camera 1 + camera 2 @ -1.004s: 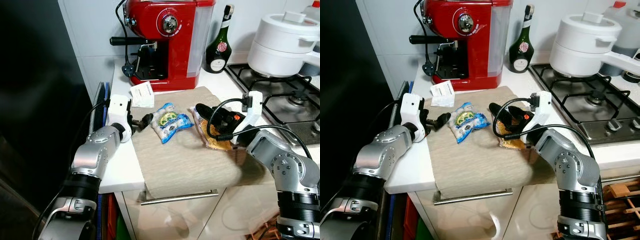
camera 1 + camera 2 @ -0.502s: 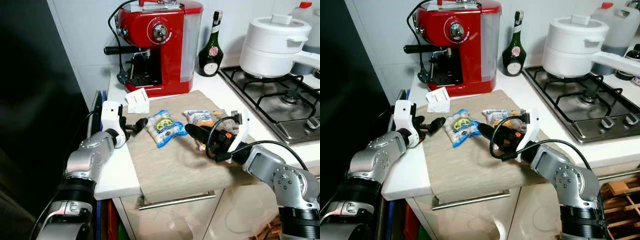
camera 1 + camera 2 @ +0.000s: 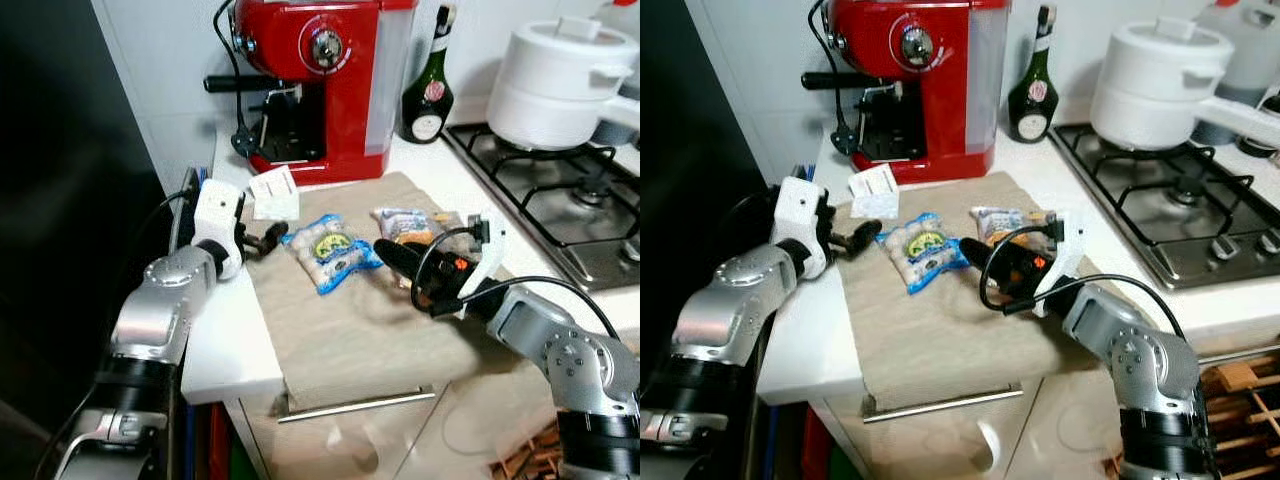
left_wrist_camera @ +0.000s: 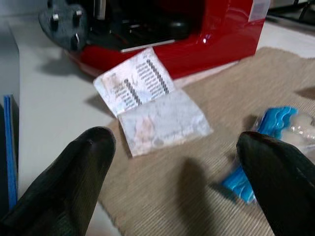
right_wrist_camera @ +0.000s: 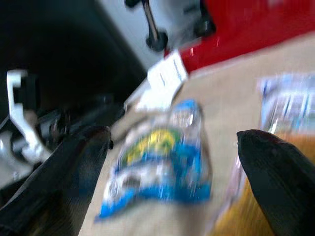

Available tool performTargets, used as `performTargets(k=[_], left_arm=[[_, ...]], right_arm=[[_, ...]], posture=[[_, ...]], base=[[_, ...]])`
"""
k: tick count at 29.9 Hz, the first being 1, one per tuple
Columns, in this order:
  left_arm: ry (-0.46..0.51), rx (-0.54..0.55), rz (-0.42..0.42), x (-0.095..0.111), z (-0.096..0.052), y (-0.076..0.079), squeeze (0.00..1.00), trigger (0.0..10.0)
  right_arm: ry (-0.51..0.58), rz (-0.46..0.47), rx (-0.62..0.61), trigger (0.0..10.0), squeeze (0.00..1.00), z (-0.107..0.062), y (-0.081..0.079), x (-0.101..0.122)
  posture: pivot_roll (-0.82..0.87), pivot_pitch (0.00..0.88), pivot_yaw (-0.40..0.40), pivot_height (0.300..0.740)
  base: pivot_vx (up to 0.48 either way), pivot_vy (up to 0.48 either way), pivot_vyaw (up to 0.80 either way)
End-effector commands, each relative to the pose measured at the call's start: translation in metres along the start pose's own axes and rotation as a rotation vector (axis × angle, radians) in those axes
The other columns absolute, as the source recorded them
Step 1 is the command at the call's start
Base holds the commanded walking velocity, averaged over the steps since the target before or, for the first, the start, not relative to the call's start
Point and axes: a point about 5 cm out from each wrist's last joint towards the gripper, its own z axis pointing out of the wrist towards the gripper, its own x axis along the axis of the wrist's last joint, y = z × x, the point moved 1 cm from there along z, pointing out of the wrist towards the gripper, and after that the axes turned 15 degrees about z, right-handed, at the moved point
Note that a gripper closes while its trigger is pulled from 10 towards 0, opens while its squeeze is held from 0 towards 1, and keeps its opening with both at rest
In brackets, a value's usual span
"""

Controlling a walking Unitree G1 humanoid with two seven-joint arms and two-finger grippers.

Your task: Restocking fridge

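Nothing looks restocked yet: the blue-edged food packet [image 3: 328,251] and the orange-filled packet [image 3: 412,231] both lie on the beige mat [image 3: 350,330] on the counter. The right gripper [image 3: 392,258] hovers between them, fingers spread wide and empty; the left gripper [image 3: 268,238], also open and empty, sits at the mat's edge by a folded paper slip [image 4: 150,101]. The red coffee machine [image 3: 320,80], bottle [image 3: 428,85] and white pot [image 3: 555,70] crowd behind.
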Motion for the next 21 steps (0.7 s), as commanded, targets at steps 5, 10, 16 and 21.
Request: performTargets(k=[5, 10, 16, 21], left_arm=[[0.056, 0.014, 0.059, 0.025, -0.004, -0.003, 0.0, 10.0], [0.076, 0.01, 0.052, 0.033, -0.004, -0.001, 0.0, 10.0], [0.141, -0.016, 0.036, 0.046, -0.001, 0.009, 0.0, 10.0], [0.126, -0.044, 0.04, 0.041, 0.006, 0.018, 0.0, 10.0]], right_arm=[[0.05, -0.002, 0.016, 10.0, 0.0, 0.0, -0.002, 0.01], [0.02, -0.044, -0.026, 10.0, 0.0, -0.004, 0.006, 0.009], [0.062, -0.082, -0.054, 10.0, 0.0, -0.011, 0.008, 0.023], [0.065, -0.101, -0.034, 10.0, 0.0, -0.008, 0.001, 0.022]], posture=[[-0.07, 0.0, 0.039, 0.74], [-0.08, 0.0, 0.037, 0.74], [-0.08, 0.0, 0.043, 0.74], [-0.09, 0.0, 0.044, 0.74]], base=[[0.0, 0.0, 0.0], [0.0, 0.0, 0.0], [0.0, 0.0, 0.0], [0.0, 0.0, 0.0]])
